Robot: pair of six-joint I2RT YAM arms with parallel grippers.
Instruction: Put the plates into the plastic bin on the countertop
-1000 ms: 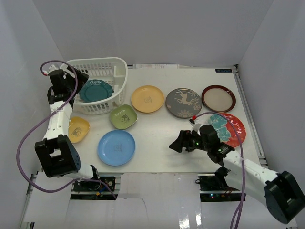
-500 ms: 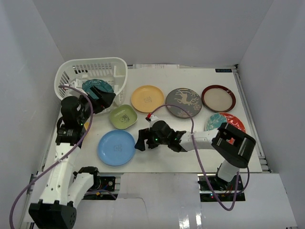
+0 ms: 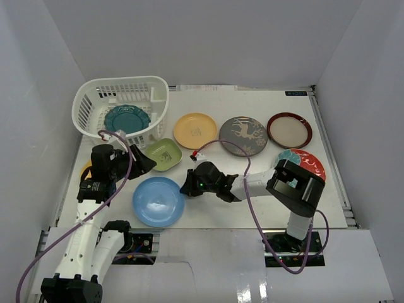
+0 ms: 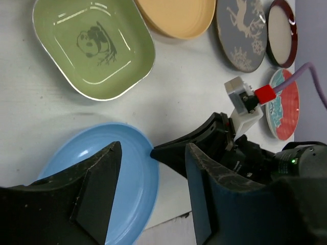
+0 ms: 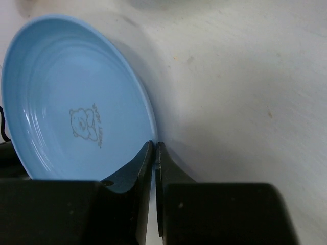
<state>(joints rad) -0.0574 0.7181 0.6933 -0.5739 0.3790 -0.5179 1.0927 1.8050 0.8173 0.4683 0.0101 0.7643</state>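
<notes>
The light blue plate (image 3: 158,202) lies at the near left of the countertop (image 3: 252,104), outside the plastic bin (image 3: 120,83), and a small bear drawing shows in its bowl in the right wrist view. The right gripper (image 5: 154,144) reaches across from the right and is at the plate's right rim. Its two fingers are drawn together to a thin slit with the rim pinched between them, one finger over the bowl and one outside it. The left gripper (image 4: 153,148) hovers well above the same plate's upper edge with its fingers partly open and nothing between them. The small green plate (image 3: 163,154), a rounded square with a panda drawing, sits just beyond the blue one and just beside the bin's near wall. The teal scalloped plate (image 3: 126,118) rests inside the bin, which stands at the far left corner. Along the far side, going right, are the yellow plate (image 3: 195,130), the grey deer plate (image 3: 243,136) and the maroon-rimmed plate (image 3: 290,129). The red-teal floral plate (image 3: 303,161) lies nearer, partly hidden by the right arm. The small yellow plate (image 3: 87,169) peeks out from behind the left arm.
</notes>
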